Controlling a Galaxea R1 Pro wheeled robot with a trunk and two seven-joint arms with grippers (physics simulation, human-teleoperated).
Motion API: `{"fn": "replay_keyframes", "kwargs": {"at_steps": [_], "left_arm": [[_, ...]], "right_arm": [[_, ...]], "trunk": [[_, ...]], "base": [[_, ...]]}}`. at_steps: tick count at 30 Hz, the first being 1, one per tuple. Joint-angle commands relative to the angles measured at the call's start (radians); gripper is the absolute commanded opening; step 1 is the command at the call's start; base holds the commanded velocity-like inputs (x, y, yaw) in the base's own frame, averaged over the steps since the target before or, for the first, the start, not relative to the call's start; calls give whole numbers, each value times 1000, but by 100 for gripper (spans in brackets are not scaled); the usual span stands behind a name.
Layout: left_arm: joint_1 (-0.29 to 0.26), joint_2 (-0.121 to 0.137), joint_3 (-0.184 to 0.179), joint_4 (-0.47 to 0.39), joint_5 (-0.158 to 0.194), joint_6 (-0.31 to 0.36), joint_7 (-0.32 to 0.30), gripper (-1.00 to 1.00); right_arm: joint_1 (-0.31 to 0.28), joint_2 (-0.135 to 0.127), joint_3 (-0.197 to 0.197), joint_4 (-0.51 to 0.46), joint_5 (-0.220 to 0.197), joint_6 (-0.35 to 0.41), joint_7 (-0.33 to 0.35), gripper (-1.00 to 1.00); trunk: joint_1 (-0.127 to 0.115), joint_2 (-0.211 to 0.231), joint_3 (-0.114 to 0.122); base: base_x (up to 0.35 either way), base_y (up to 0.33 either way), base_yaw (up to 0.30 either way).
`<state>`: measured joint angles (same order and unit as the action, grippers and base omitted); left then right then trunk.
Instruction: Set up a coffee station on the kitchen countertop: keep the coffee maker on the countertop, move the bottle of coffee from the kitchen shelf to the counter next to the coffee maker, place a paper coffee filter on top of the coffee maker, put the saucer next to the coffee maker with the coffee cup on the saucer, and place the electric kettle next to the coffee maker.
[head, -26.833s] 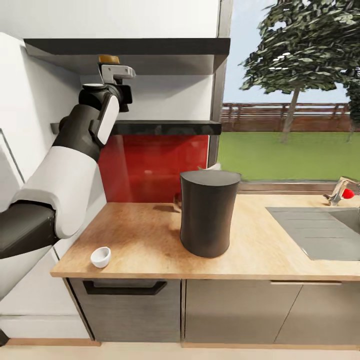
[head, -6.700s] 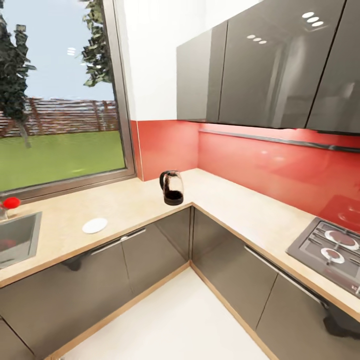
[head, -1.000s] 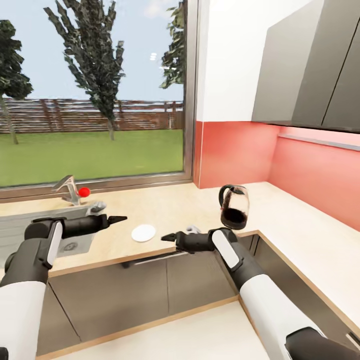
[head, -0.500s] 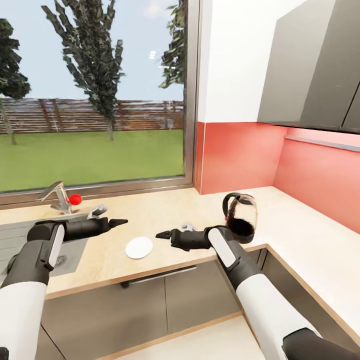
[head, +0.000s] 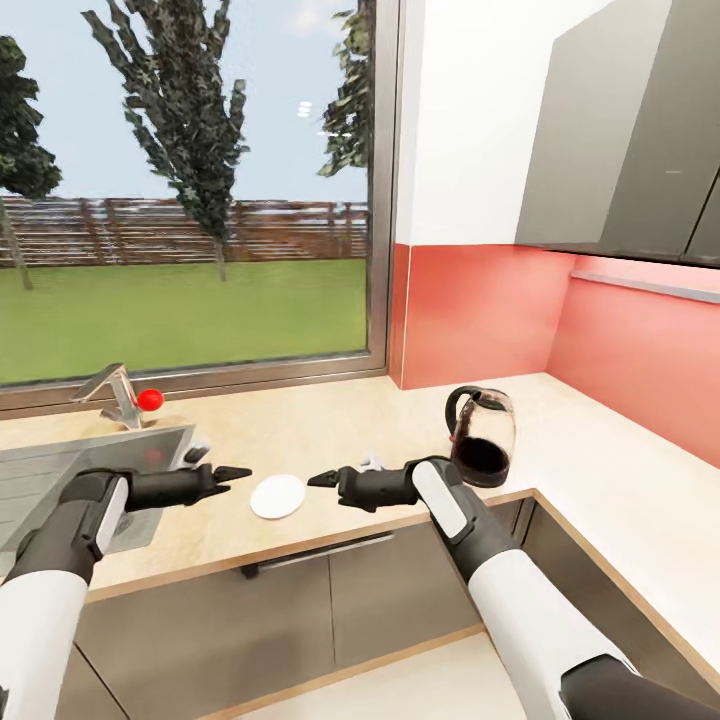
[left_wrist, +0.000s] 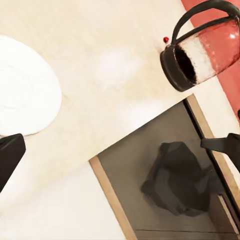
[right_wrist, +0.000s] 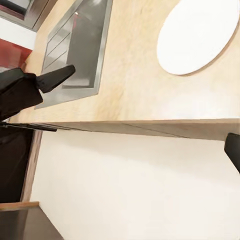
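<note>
The white saucer (head: 278, 496) lies flat on the kitchen countertop (head: 330, 425) near its front edge, and also shows as the saucer (left_wrist: 25, 95) and the saucer (right_wrist: 197, 35) in the wrist views. My left gripper (head: 237, 472) hovers just left of it and my right gripper (head: 322, 480) just right of it, both open and empty, tips facing each other. The glass electric kettle (head: 482, 438) stands upright at the counter's corner behind my right forearm, and the kettle (left_wrist: 200, 47) shows in the left wrist view. The coffee maker, bottle of coffee, paper coffee filter, coffee cup and kitchen shelf are out of view.
A steel sink (head: 60, 475) with a faucet (head: 122, 392) sits at the left. A big window runs behind the counter. The red backsplash (head: 470, 310) and dark upper cabinets (head: 620, 130) close the right corner. Grey cabinet fronts (head: 300, 600) stand below.
The camera rose and closed in on the counter over the last second. Since half a second ago my left gripper has dropped lower toward the countertop; the saucer and kettle have not moved.
</note>
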<state>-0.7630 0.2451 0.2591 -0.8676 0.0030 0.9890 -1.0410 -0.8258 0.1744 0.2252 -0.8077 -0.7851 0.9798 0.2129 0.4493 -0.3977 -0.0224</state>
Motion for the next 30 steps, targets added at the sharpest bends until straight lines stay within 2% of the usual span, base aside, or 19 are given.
{"fn": "replay_keyframes", "kwargs": {"at_steps": [1, 5, 10, 13, 15, 18, 20, 25, 28, 30], "left_arm": [[-1, 0, 1, 1, 0, 8, -3, 100], [5, 0, -4, 16, -1, 7, 1, 100], [7, 0, -7, 35, -3, 7, 1, 100], [7, 0, -8, 38, -1, 8, 0, 100], [7, 0, -8, 45, 1, 12, -1, 100], [7, 0, -1, 104, 5, 15, -5, 100], [7, 1, 2, 123, 3, 16, -5, 100], [7, 18, 7, 135, 1, 18, -3, 100], [7, 34, 9, 200, 4, 17, -3, 100], [7, 37, 9, 227, 7, 16, -6, 100]], "right_arm": [[-1, 0, 0, 0, 10, 3, 9, 100], [-1, 0, 0, 1, 10, 4, 22, 100], [0, 0, 1, 34, 13, 6, 137, 100], [0, 0, 4, 52, 13, 6, 159, 100], [0, 0, 30, 56, 13, 5, 164, 100], [0, 0, 102, 59, 13, 4, 168, 100], [1, 0, 117, 62, 13, 4, 169, 100], [2, 0, 124, 127, 13, 3, 170, 100], [2, 0, 125, 143, 13, 3, 171, 100], [2, 0, 148, 147, 13, 3, 171, 100]], "trunk": [[1, -2, -2], [1, -2, -2], [1, -2, -2], [1, -2, -2], [1, -2, -2], [1, -2, -2], [1, -2, -2], [1, -2, -2], [1, -2, -2], [1, -2, -2]], "base": [[19, 0, 0], [193, 0, 0], [296, 0, 0], [251, 0, 0], [234, 0, 0], [180, 0, 0], [67, 0, 0], [10, 0, 0], [31, 0, 0], [6, 0, 0]]}}
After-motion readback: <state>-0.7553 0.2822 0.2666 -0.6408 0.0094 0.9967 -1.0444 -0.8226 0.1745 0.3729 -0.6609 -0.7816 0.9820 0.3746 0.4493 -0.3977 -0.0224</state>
